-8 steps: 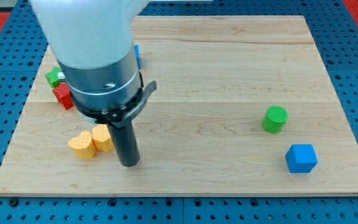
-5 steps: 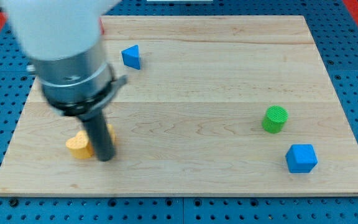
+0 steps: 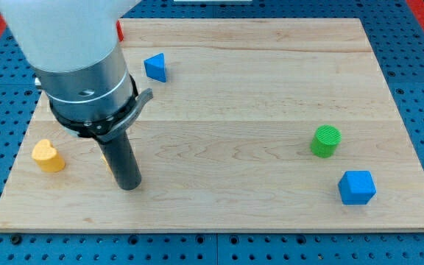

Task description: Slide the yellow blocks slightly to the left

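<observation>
A yellow heart-shaped block (image 3: 48, 156) lies near the board's left edge. A second yellow block (image 3: 106, 157) is mostly hidden behind my rod; only a sliver shows on the rod's left side. My tip (image 3: 129, 186) rests on the board just right of that sliver and well to the right of the heart-shaped block. The arm's body covers the upper left of the board.
A blue triangular block (image 3: 155, 67) lies at the upper middle-left. A green cylinder (image 3: 325, 140) and a blue cube (image 3: 356, 187) sit at the right. A red sliver (image 3: 120, 31) shows beside the arm at the top. The wooden board (image 3: 271, 73) lies on a blue pegboard.
The arm and tip moved left. The yellow heart-shaped block slid left and a little up, away from the other yellow block. The red and green blocks at upper left are now hidden.
</observation>
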`<state>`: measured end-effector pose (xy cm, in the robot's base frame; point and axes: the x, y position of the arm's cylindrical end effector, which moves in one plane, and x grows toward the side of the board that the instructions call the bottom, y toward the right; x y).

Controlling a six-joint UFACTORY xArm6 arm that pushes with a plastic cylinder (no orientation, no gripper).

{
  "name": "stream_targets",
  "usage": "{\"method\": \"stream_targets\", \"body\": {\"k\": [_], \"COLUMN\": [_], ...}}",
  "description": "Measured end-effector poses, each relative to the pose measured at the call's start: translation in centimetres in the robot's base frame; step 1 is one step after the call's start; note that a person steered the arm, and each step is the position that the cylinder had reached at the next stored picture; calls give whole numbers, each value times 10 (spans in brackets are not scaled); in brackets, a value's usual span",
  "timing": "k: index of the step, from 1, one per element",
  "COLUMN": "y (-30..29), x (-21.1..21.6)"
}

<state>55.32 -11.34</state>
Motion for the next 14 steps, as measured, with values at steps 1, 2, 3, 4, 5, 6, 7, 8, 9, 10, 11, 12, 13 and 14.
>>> {"method": "stream_targets", "body": {"k": [1, 2, 3, 4, 5, 6, 7, 8, 9, 10, 11, 12, 13, 14], "y": [1, -25, -52, -4, 13, -19, -18, -19, -38, -54, -39, -31, -31, -31], "x": [-16, -26, -12, -14, -17, -26, -34, -54, -61, -61, -62, -72, -83, -92]}}
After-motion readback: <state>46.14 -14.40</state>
